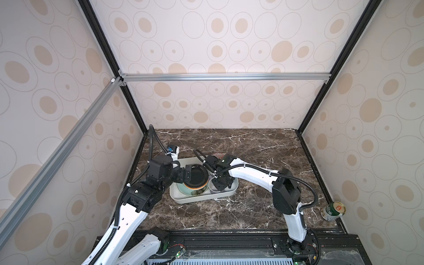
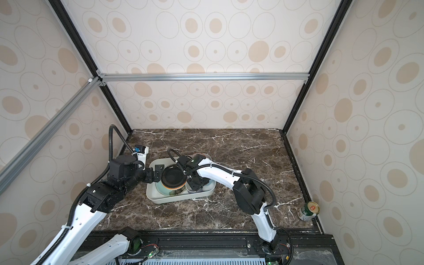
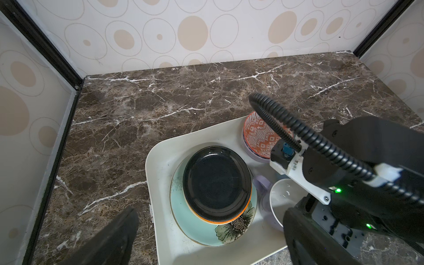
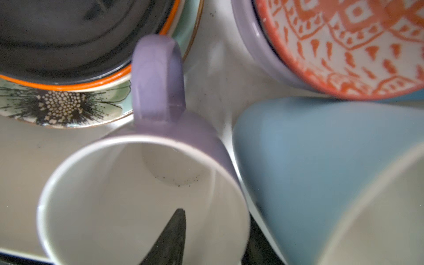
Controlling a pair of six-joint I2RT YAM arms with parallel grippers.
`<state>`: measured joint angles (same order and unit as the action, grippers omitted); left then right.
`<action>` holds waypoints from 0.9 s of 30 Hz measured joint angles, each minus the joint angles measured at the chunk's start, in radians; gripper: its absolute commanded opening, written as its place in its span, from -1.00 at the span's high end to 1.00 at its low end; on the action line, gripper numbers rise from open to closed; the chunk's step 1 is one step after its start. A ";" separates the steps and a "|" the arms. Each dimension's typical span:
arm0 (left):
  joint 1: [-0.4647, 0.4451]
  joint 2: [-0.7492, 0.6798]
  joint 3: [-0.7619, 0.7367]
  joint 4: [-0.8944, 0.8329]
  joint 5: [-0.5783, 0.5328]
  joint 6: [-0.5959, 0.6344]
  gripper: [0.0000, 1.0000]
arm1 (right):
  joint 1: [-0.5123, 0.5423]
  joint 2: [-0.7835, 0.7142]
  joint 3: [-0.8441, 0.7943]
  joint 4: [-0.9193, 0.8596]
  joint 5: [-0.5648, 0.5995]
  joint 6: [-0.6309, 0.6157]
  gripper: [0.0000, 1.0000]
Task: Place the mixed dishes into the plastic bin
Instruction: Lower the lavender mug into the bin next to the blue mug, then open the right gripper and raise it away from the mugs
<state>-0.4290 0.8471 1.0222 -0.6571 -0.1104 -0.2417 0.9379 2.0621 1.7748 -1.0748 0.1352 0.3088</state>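
Note:
The plastic bin (image 1: 206, 198) (image 2: 174, 199) (image 3: 160, 183) holds the mixed dishes. A black orange-rimmed plate (image 1: 196, 175) (image 3: 216, 183) is stacked on the teal flower plate (image 3: 190, 215) (image 4: 57, 105). The red-patterned bowl (image 3: 259, 135) (image 4: 355, 46) nests in the lavender bowl (image 4: 252, 39). The purple mug (image 3: 282, 199) (image 4: 158, 75) stands upright beside the light blue mug (image 4: 309, 149). My right gripper (image 1: 220, 183) (image 4: 216, 220) is open and straddles the purple mug's wall, with one finger inside clear of the wall. My left gripper (image 1: 189, 175) (image 3: 211, 212) hovers wide open over the plates, holding nothing.
A green-labelled tin can (image 1: 333, 211) (image 2: 308, 211) lies at the table's right edge by the wall. The bin sits at the left of the marble table (image 1: 263, 149), close to the left wall. The right arm's cable loops over the bowls.

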 measured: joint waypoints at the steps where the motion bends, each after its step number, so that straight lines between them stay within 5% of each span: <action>1: 0.001 0.000 0.000 0.001 0.000 0.000 -0.98 | 0.002 -0.003 0.010 -0.007 0.000 0.000 0.18; 8: 0.003 -0.005 0.000 0.005 0.000 0.000 -0.98 | 0.021 -0.036 0.106 -0.038 0.003 0.000 0.17; 17: 0.025 0.000 -0.008 0.023 -0.005 0.000 -0.98 | 0.027 -0.139 0.151 -0.066 0.070 -0.004 -0.16; 27: 0.266 0.134 -0.170 0.133 0.106 -0.039 -0.98 | -0.093 -0.406 -0.140 0.018 0.125 -0.010 -0.57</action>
<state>-0.1635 0.9813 0.8524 -0.5240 -0.0040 -0.2802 0.8452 1.6562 1.6348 -1.0569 0.2600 0.2993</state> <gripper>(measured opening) 0.990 0.773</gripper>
